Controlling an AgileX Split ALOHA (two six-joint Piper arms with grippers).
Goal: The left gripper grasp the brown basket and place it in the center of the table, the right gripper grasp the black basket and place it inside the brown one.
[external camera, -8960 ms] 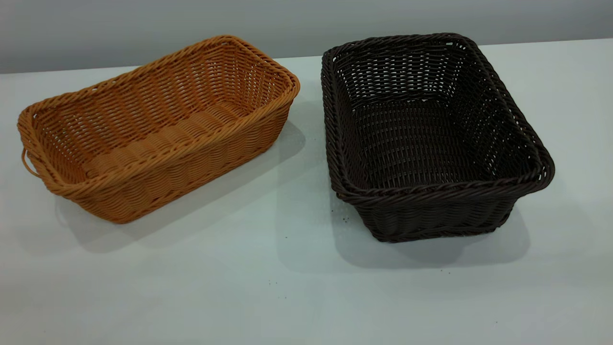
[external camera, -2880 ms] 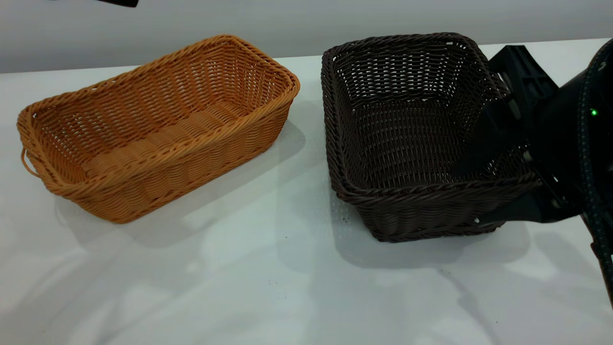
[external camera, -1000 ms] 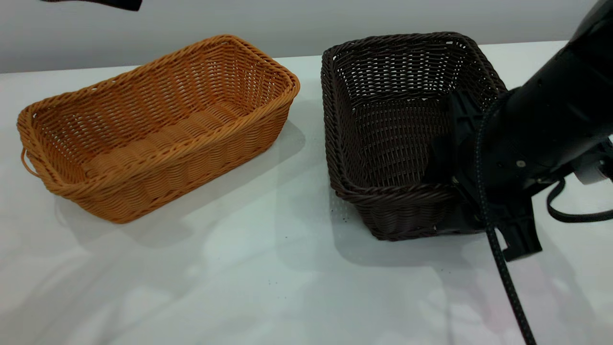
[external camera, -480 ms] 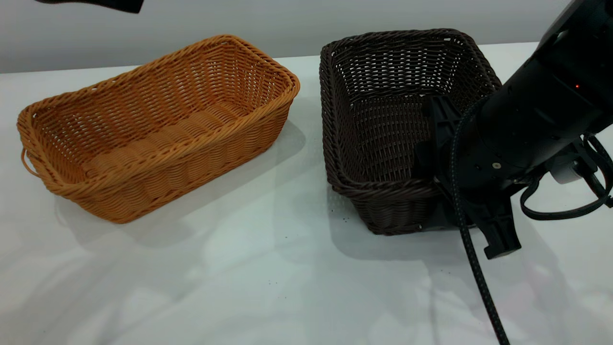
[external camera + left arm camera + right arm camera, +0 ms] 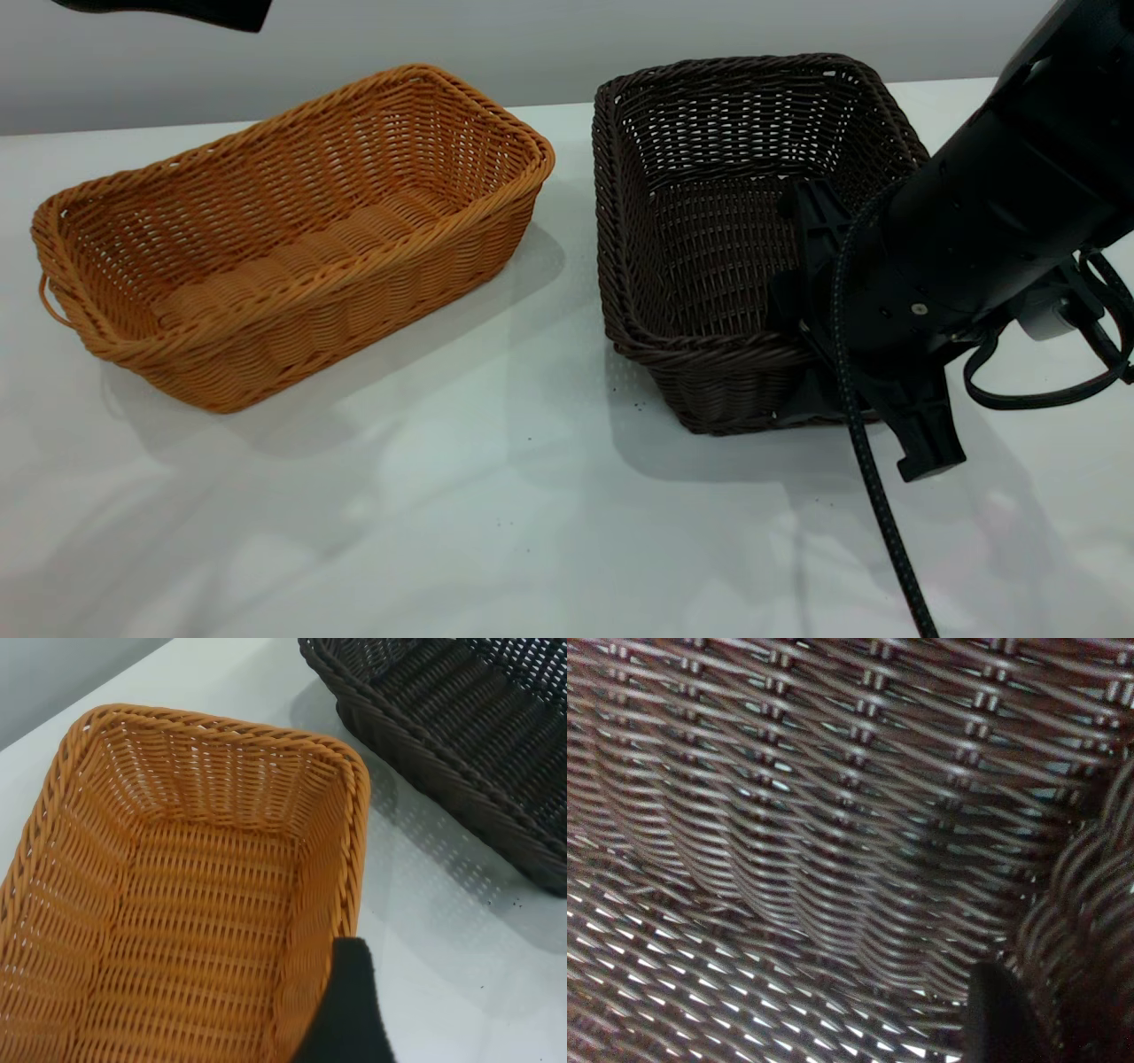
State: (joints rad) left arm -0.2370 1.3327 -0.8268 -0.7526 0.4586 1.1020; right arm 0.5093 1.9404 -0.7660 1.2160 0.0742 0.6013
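- We see the black basket [image 5: 709,230] on the right half of the white table [image 5: 496,532]; its near right corner sits slightly off the tabletop, so the basket tilts a little.
- The right gripper [image 5: 802,350] straddles the basket's near short wall at that corner: one finger [image 5: 811,230] reaches down inside, the other lies against the outside of the wall, and the two appear closed on the braided rim.
- In the right wrist view dark weave [image 5: 833,833] fills nearly everything, with one dark fingertip [image 5: 997,1014] close against it.
- The brown basket [image 5: 283,230] rests flat on the left half of the table, just beside the black one but not touching it.
- The left gripper [image 5: 177,11] hangs high above the brown basket's far side, apart from it; we cannot tell how far its fingers are spread.
- The left wrist view looks down into the brown basket [image 5: 186,904], one black fingertip [image 5: 350,1010] at the edge.
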